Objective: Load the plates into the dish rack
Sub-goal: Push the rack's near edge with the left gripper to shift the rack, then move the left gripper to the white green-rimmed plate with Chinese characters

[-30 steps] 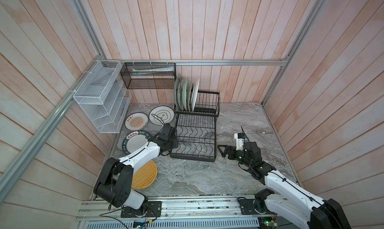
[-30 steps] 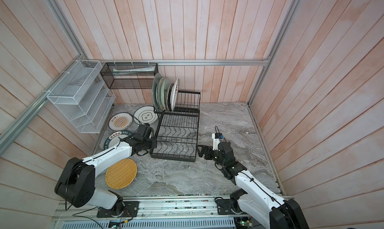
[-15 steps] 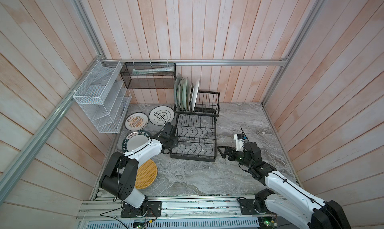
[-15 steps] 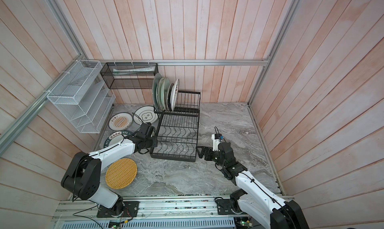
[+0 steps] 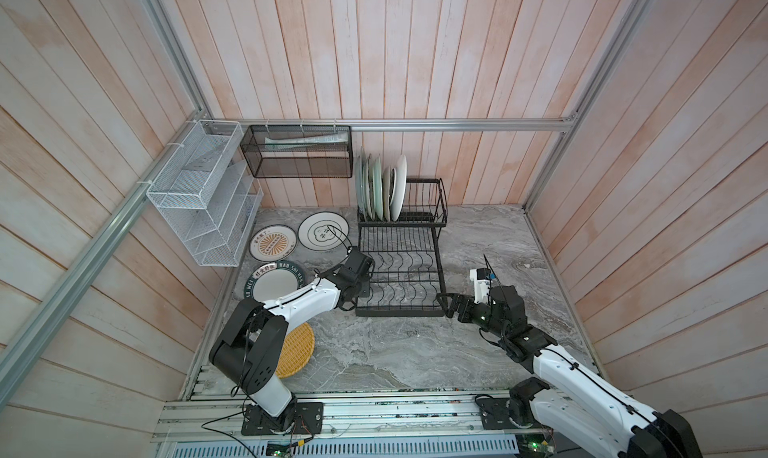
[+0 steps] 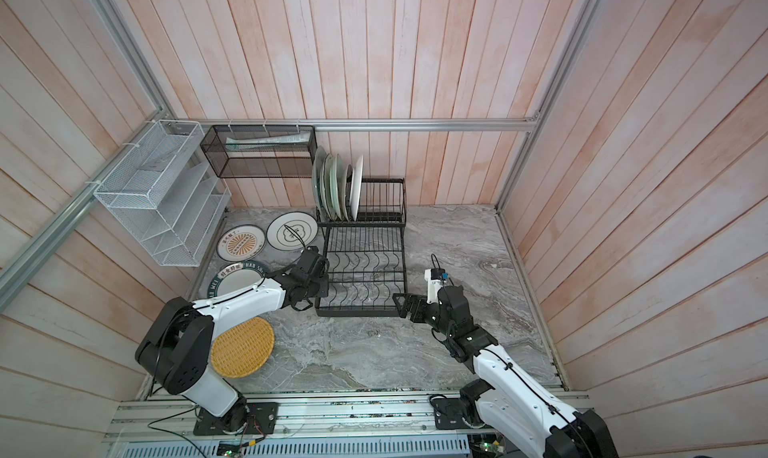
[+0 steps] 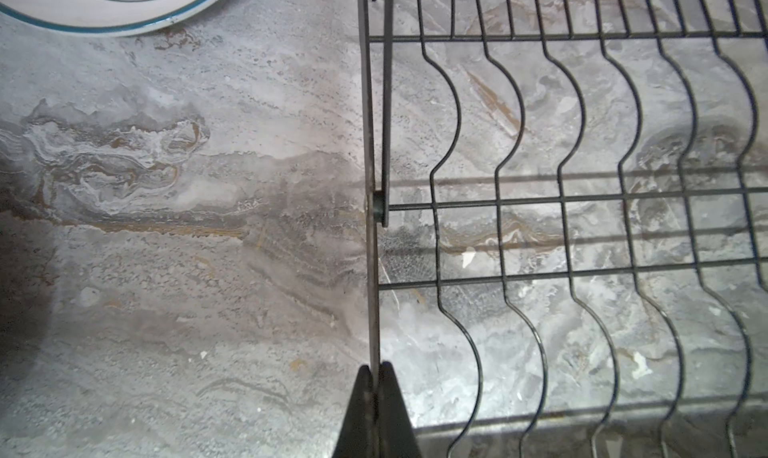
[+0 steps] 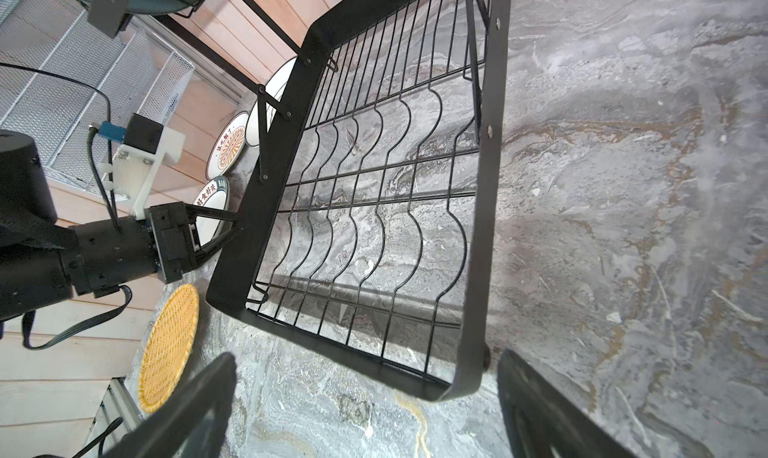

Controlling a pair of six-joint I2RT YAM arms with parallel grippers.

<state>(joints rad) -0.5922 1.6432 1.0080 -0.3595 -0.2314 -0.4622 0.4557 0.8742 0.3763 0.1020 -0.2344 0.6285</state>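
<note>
My left gripper [image 7: 376,372] is clamped on the thin left side rail of the dish rack [image 5: 399,311], on the near half of the lower tier. The left wrist view shows both fingers pressed flat against that black strip. My right gripper [image 8: 365,356] sits low at the rack's near right corner with its jaws spread wide. The corner of the frame lies between the 2 fingers, closer to 1 of them, and I cannot tell whether either touches it. The rack stands on the marble table [image 5: 415,352], its raised upper tier at the far end by the wall and its flat tier of wavy slots toward me. A row of upright plates [image 5: 380,189] fills the left part of the upper tier, edge-on and packed close. 4 more lie flat on the table left of the rack: a white plate with a dark ring [image 5: 324,231] farthest, a sunburst plate [image 5: 273,243] just left of it, a dark-rimmed lettered plate [image 5: 272,283] nearer and partly under my left arm, and a yellow woven plate [image 5: 297,347] nearest, partly hidden behind that arm's base.
</note>
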